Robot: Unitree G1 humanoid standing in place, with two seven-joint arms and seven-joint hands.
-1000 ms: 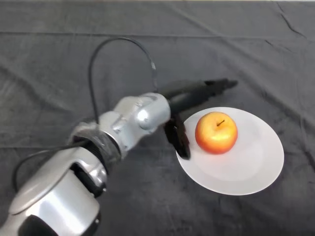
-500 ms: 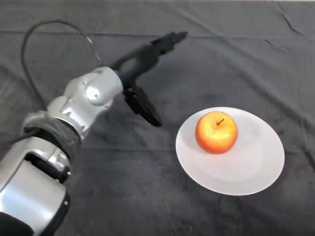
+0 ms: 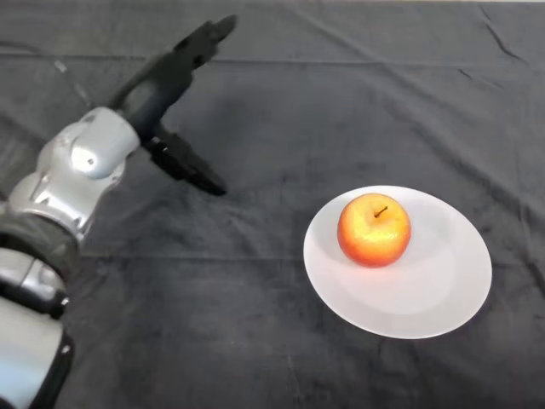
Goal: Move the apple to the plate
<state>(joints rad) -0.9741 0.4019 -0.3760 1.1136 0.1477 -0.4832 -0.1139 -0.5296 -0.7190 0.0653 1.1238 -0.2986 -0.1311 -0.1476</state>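
Note:
A red and yellow apple [image 3: 374, 230] stands upright on a white plate [image 3: 434, 290], on the plate's left half. My left hand [image 3: 162, 89] is far to the left of the plate, over the dark cloth at the upper left. Its fingers are straight and spread from the thumb, and it holds nothing.
The dark cloth [image 3: 255, 324] covers the whole table, with creases near the far edge and at the right. My silver-grey arm [image 3: 68, 187] fills the left edge of the view.
My hand has drawn back from the plate's left rim, moving left and away to the upper left. The apple stays on the plate, unmoved.

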